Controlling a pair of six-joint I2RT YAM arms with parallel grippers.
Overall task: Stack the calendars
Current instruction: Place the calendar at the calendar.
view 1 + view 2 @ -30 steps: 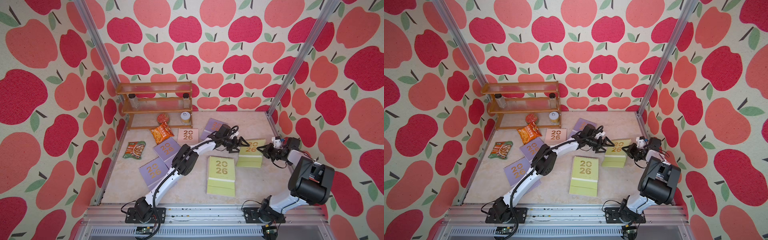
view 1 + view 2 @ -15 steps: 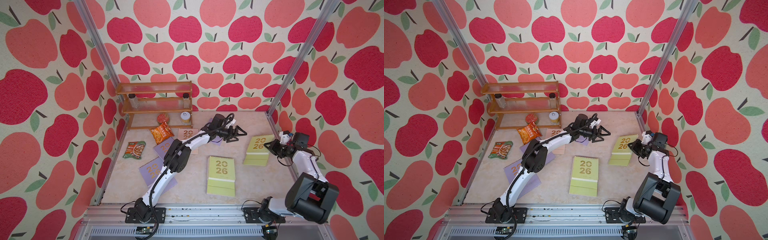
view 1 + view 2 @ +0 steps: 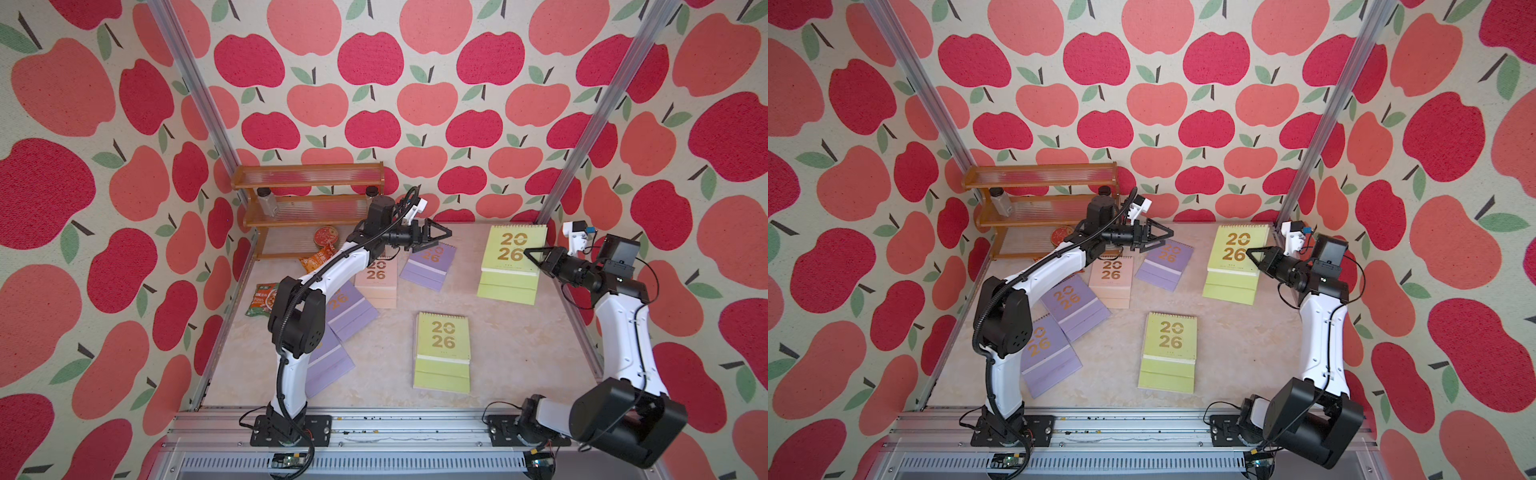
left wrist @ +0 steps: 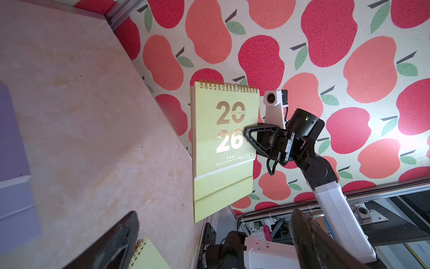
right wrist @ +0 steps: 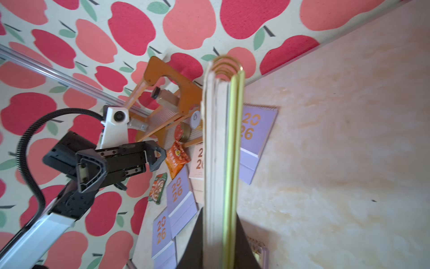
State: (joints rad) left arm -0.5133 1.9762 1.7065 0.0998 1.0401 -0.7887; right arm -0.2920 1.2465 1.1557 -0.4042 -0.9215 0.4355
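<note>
My right gripper is shut on the side edge of a yellow-green calendar, holding it in the air over the back right of the table. The right wrist view shows that calendar edge-on between the fingers. My left gripper hangs open and empty above a lilac calendar. Flat on the table lie another yellow-green calendar, a pink calendar and three lilac calendars, partly hidden by the left arm.
A wooden shelf with small jars stands at the back left, with a round tin below it. An orange snack packet and a green snack packet lie by the left wall. Aluminium posts mark the back corners.
The right gripper has lifted the yellow-green calendar off the table and carried it up toward the back right. The left gripper has drawn away from it, leftward and up, staying open.
</note>
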